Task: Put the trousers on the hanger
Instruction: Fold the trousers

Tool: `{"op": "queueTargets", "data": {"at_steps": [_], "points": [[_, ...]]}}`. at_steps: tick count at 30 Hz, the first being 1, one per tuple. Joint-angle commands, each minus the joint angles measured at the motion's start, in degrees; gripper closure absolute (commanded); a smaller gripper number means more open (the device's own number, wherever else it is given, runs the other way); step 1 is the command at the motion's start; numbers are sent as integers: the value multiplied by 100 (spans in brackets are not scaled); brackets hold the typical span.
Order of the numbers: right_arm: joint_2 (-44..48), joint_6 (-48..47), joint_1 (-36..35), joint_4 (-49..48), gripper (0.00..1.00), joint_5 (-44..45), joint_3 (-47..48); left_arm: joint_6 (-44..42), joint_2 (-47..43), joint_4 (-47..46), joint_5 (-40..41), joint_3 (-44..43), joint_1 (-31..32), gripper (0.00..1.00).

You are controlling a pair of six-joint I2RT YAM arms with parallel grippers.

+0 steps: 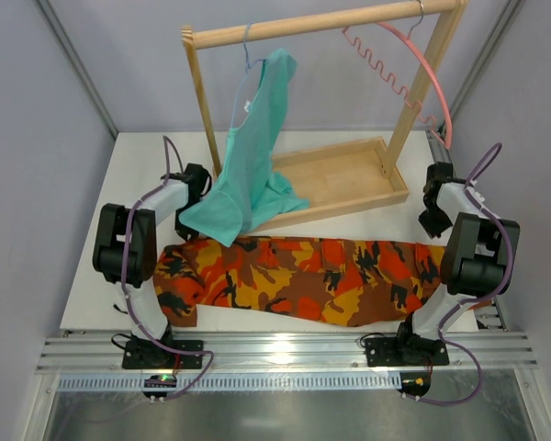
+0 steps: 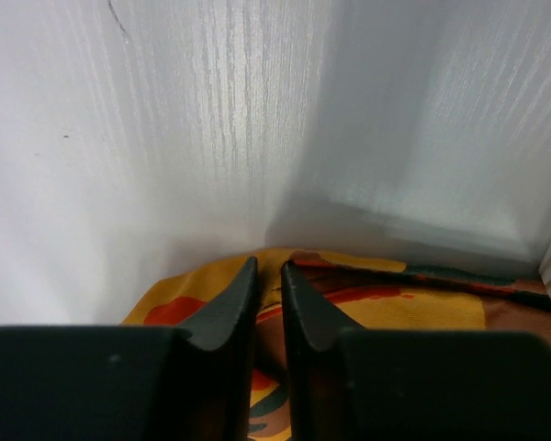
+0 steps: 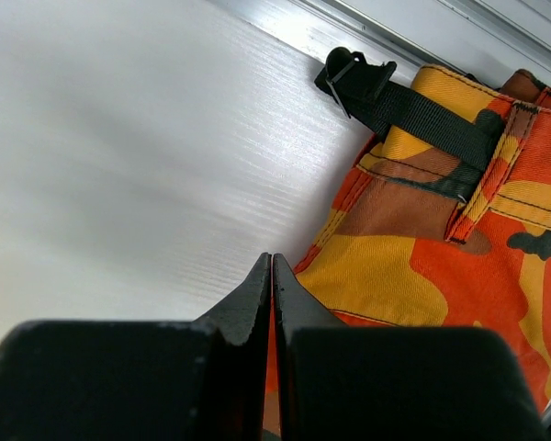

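The trousers (image 1: 303, 280) lie flat across the lower middle of the top view. They stretch from the left arm's base side to the right arm's elbow, on the white table (image 1: 92, 308). The hanger (image 1: 432, 73) hangs by its hook from the wooden rail (image 1: 321, 25) at the upper right. Its pink arc curves down past the rack's right post, well apart from the trousers. A teal garment (image 1: 253, 165) hangs from the same rail at upper center. Its lower end is draped over the front left corner of the wooden tray (image 1: 344, 204) and onto the table, just above the trousers' upper edge.

The left gripper (image 2: 268, 274) sits low in its wrist view. Its 2 fingers (image 2: 230, 308) are parted by a narrow slit, tips pointing at the edge of a yellow and orange fold of the trousers. Whether any cloth is caught in the slit cannot be told.

The right gripper (image 3: 272, 266) has its 2 fingers pressed together, with no gap between the tips. The tips sit at the edge of the trousers where the cloth meets the bare table. A black strap (image 3: 413, 110) with a clip crosses the cloth at the upper right of that view.
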State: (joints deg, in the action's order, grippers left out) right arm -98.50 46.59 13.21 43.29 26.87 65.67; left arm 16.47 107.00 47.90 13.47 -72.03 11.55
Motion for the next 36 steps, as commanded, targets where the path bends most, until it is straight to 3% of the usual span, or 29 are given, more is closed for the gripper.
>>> {"op": "queueTargets", "data": {"at_steps": [1,4,12,14,15,19,22,28,36], "points": [[182,-89,23,-66,96,99,25,-56,-30,88,67,-233,-21,89],[182,61,32,118,96,213,138,-91,-57,123,129,-276,-30,100],[24,123,102,716,96,197,692,-12,-56,220,305,-286,-39,100],[50,-18,103,672,83,-15,719,23,-65,202,270,-233,-30,100],[59,-53,94,690,64,-85,711,14,-83,150,200,-198,-30,100],[234,-184,103,778,46,-77,526,5,-153,62,156,-48,-30,100],[568,-517,103,533,44,-94,123,-3,-109,105,199,-83,-30,100],[1244,-1494,103,-511,43,-981,-888,67,13,132,226,-110,-30,99],[912,-1565,103,-936,44,-1053,-1381,85,128,263,305,-259,-30,100]]}}
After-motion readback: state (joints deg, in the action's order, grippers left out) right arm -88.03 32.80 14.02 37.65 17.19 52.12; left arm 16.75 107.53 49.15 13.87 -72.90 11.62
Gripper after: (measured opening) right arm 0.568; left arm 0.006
